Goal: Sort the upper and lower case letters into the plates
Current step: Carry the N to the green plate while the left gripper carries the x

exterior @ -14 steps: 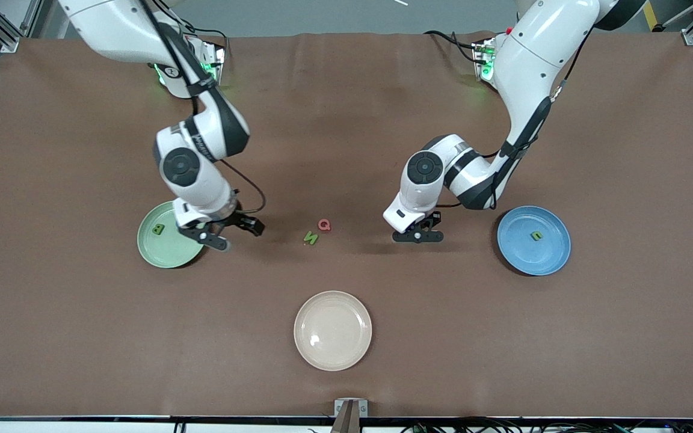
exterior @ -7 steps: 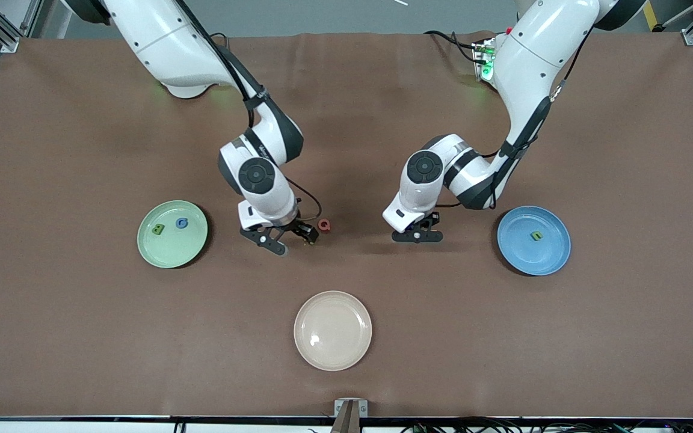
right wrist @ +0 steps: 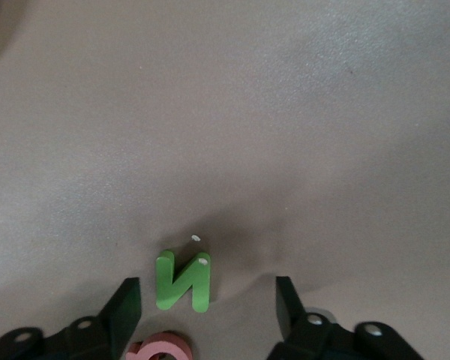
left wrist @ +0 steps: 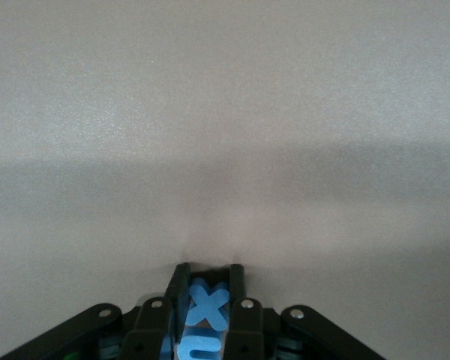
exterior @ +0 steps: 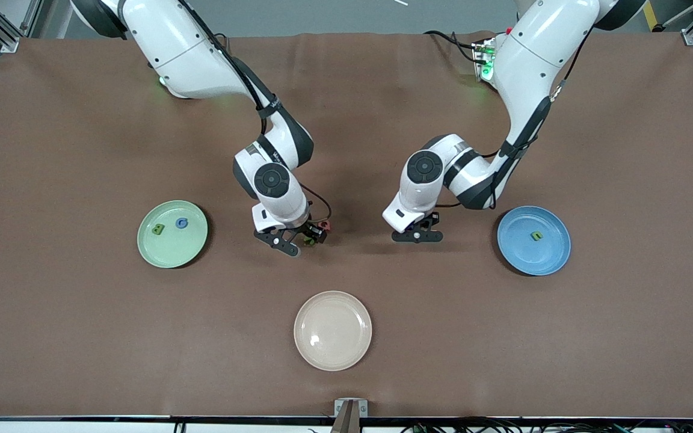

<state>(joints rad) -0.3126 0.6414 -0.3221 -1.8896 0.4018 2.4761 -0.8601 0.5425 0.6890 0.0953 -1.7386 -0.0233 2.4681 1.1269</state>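
Note:
In the left wrist view my left gripper [left wrist: 208, 274] is shut on a blue x [left wrist: 208, 306], with a second blue letter [left wrist: 199, 349] pressed against it between the same fingers. In the front view this gripper [exterior: 417, 236] sits low over the table between the middle and the blue plate [exterior: 527, 260], which holds a small green letter [exterior: 537, 236]. My right gripper [right wrist: 208, 289] is open, its fingers on either side of the green N [right wrist: 183, 281], and the pink Q [right wrist: 162, 348] lies beside it. The light green plate [exterior: 169, 254] holds a green B [exterior: 157, 229] and a blue G [exterior: 182, 224].
A cream-beige plate [exterior: 332, 330] lies nearer to the front camera than both grippers, mid-table. The brown mat covers the whole table. The two arms stand a short gap apart over the middle.
My right arm left the green plate, where the blue G now lies, and came down around the N. The left gripper closed on the blue letters without moving away.

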